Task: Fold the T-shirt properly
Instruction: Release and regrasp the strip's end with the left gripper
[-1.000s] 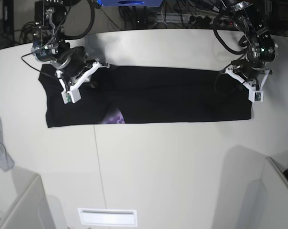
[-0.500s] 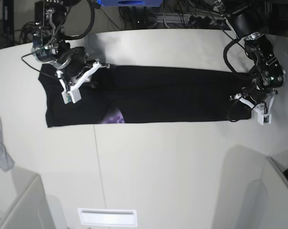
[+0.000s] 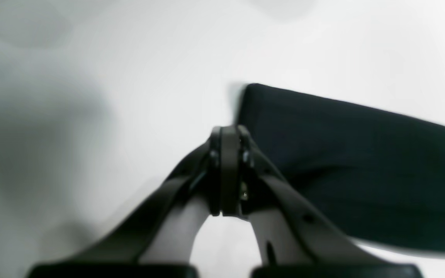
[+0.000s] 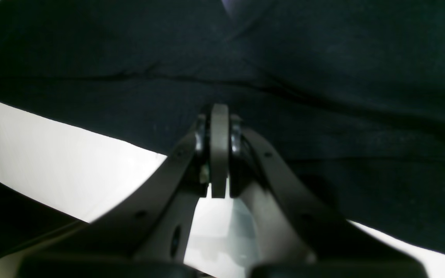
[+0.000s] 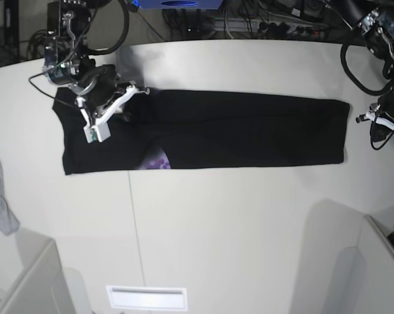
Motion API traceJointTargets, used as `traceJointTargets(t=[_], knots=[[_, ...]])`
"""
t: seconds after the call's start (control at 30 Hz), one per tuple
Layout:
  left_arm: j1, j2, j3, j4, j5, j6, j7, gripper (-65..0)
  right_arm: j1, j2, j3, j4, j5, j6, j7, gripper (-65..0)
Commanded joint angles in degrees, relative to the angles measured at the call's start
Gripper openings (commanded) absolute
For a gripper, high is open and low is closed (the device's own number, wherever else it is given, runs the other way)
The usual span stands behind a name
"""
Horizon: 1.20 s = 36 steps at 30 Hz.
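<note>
The T-shirt lies on the white tabletop as a long black band, folded lengthwise, with a small purple print peeking out at its lower edge. The main risk, as I judge it, is at the side of the right claw: it hangs well above the sleeve end, with its jaws pressed fully together and no cloth between them, so if it came down closed, a sideways move could drag the fabric and open the fold. For the next fold, a grasp at only one layer of the cloth would also make the band twist or lose its straight edges. The left claw is off the shirt, just beyond its right end over bare tabletop, also fully closed and holding nothing; if it returns closed, it could push the hem into wrinkles. The right arm reaches in from the far side and bends down over the shirt. The left arm is pulled to the edge of the base view, its wrist pointing down to the tabletop.
</note>
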Motion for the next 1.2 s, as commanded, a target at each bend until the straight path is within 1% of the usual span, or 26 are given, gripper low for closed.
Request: traceJointTargets(t=[0.0,0.07,0.1,0.17,0.27,0.37,0.43,0.53,0.7,0.77,0.87,0.93,1.03,1.1,1.17], knots=[[2.2,-1.2,0.0,2.3,-3.4,-0.2,-0.7,-65.0,0.5,0.3,-0.2,0.9,0.8,0.2,1.2,-65.0],[5.5,-1.2,1.4,2.7,-6.8,-0.1,-0.8,-65.0,0.8,0.3,-0.2,0.8,0.8,0.2,1.1,-65.0],[6.4,-1.2,2.7,2.4,-7.0,0.1,-1.0,-65.0,0.9,0.2,-0.3,0.8,0.8,0.2,1.1,-65.0],[7.0,-0.8,5.2,0.5,-4.5,0.2,-2.6,-65.0,1.1,0.1,-0.3,0.8,1.0,0.2,1.1,-65.0],[6.6,1.8,10.2,-3.1,1.2,0.2,-6.5,-65.0,1.2,0.0,-0.3,0.8,1.1,0.2,1.1,-65.0],[6.4,2.2,16.9,-4.6,5.3,0.2,-9.4,-65.0,1.2,0.0,-0.3,0.8,1.1,0.2,1.1,-65.0],[6.4,2.3,21.0,-4.8,6.2,0.2,-10.2,-65.0,1.1,0.0,-0.3,0.8,1.1,0.2,1.1,-65.0],[6.5,2.4,23.9,-5.2,6.4,0.2,-10.2,-65.0,0.9,0.0,-0.3,0.8,1.1,0.2,1.1,-65.0],[5.5,2.0,24.0,-10.6,6.5,0.2,-10.3,-65.0,0.8,0.0,-0.3,0.8,1.1,0.2,1.1,-65.0],[5.2,1.9,23.9,-12.4,7.5,0.2,-10.4,-65.0,0.8,0.0,-0.2,0.8,1.1,0.2,1.1,-65.0],[4.6,1.9,20.9,-12.9,10.2,0.2,-12.0,-65.0,0.9,0.0,-0.1,0.8,1.1,0.2,1.2,-65.0],[3.5,1.8,19.1,-12.9,10.4,0.2,-12.1,-65.0,0.9,0.0,-0.2,0.8,1.1,0.2,1.2,-65.0],[2.1,1.8,18.4,-13.0,10.9,0.2,-12.1,-65.0,1.1,0.0,-0.1,0.8,1.1,0.2,1.2,-65.0],[1.2,0.7,18.4,-13.6,10.9,0.2,-12.1,-65.0,1.1,0.0,0.0,0.8,1.1,0.2,1.2,-65.0],[0.4,0.4,18.4,-14.7,10.9,0.2,-12.1,-65.0,1.1,0.0,0.1,0.8,1.1,0.2,1.2,-65.0]])
